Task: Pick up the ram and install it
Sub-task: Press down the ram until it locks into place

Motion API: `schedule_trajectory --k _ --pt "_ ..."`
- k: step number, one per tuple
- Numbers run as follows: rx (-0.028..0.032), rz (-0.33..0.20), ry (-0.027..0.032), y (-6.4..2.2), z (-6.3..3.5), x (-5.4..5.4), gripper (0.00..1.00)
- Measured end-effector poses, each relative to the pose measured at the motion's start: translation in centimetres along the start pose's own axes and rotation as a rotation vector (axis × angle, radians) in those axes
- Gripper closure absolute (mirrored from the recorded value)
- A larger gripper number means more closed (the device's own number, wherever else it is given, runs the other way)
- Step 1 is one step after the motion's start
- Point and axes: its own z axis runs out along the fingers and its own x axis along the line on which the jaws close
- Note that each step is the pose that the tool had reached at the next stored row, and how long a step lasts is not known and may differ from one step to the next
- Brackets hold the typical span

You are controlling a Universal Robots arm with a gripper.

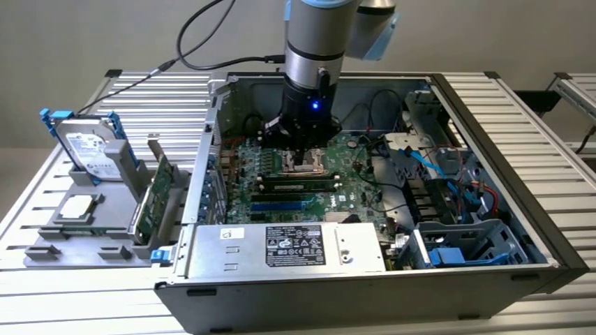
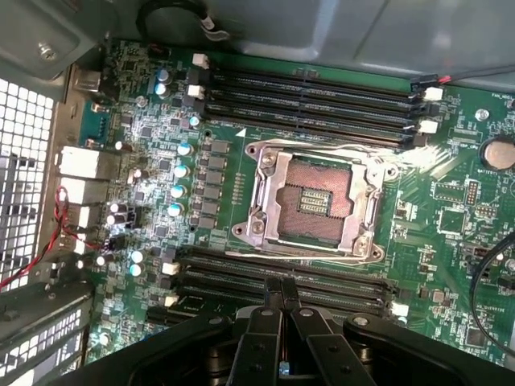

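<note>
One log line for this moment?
gripper: shut, empty | over: green motherboard, beside open silver CPU socket | long green ram stick: seated in slot

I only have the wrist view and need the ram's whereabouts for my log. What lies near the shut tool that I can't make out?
Observer: A green ram with dark chips lies along the slots beside the CPU socket, on the side toward the power supply.
Operator: Anything outside the case?
Observer: A grey tray on the exterior view's left holds a hard drive.
Operator: More there?
Observer: A green expansion card stands on edge in that tray.
</note>
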Motion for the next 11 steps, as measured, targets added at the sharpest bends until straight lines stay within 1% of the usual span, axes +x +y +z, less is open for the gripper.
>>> schedule_trajectory --k 3,7,11 --pt "-0.0021 0.022 -0.0027 0.00 -0.01 -0.01 0.89" --pt "-0.0026 0.036 -0.0034 -0.11 -0.16 -0.09 0.89" --pt "-0.0028 0.038 -0.0036 -0.64 -0.45 -0.19 0.89"
